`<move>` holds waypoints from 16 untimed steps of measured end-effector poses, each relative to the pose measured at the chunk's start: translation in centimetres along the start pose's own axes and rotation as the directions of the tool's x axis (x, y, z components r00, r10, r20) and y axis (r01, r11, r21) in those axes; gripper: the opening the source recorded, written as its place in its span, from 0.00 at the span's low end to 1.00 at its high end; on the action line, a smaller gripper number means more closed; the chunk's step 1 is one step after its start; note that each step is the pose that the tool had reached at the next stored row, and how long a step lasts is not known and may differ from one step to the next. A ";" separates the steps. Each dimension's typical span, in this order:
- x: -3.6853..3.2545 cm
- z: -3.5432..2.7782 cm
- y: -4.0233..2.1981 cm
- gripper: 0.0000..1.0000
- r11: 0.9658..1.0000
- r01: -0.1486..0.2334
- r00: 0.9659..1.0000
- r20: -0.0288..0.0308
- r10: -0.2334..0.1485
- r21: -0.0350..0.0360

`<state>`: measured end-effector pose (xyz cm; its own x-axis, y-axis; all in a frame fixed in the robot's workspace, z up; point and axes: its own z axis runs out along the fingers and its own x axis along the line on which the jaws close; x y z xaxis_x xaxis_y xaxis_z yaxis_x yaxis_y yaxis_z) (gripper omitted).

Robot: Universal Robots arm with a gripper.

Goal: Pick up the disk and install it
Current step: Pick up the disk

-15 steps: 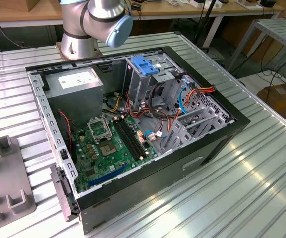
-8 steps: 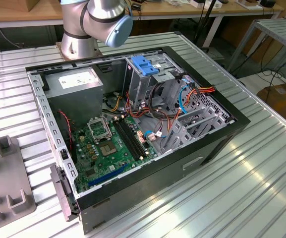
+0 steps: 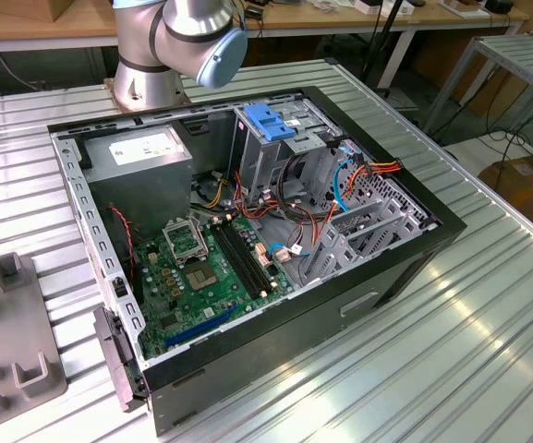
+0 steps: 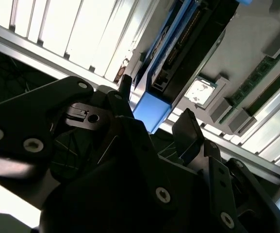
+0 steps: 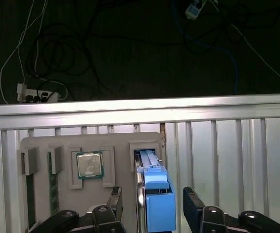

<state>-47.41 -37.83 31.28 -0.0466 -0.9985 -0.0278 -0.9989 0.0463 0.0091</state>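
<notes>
The disk (image 5: 155,187) stands on edge in a slot of a grey holder tray (image 5: 42,143), its blue plastic rail facing the camera. My gripper (image 5: 154,204) is open and straddles the disk, one black finger (image 5: 115,199) on each side with a small gap to the blue rail. In the second wrist view the disk (image 4: 178,48) runs away from the camera, dark connector side showing, and the gripper (image 4: 154,114) sits around its blue end. The arm's base (image 3: 169,41) rises behind the open computer case (image 3: 405,268).
The holder tray also carries a processor chip (image 5: 90,165) and memory sticks (image 5: 52,187). Inside the case are a metal drive cage with a blue handle (image 3: 271,120), a grey power supply (image 3: 141,152), loose cables (image 3: 340,180) and the green motherboard (image 3: 201,268). The ribbed metal table (image 3: 451,360) surrounds it.
</notes>
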 end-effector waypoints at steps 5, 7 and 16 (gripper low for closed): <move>0.02 0.46 -0.01 0.62 1.000 0.000 1.000 0.000 0.000 0.000; 0.02 0.64 -0.01 0.62 1.000 0.000 1.000 0.001 0.000 0.000; -0.28 1.65 -0.02 0.62 1.000 -0.015 1.000 0.001 0.015 -0.001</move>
<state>-47.39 -37.51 29.63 -0.0612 -0.9977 -0.0284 -0.9981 0.0609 0.0110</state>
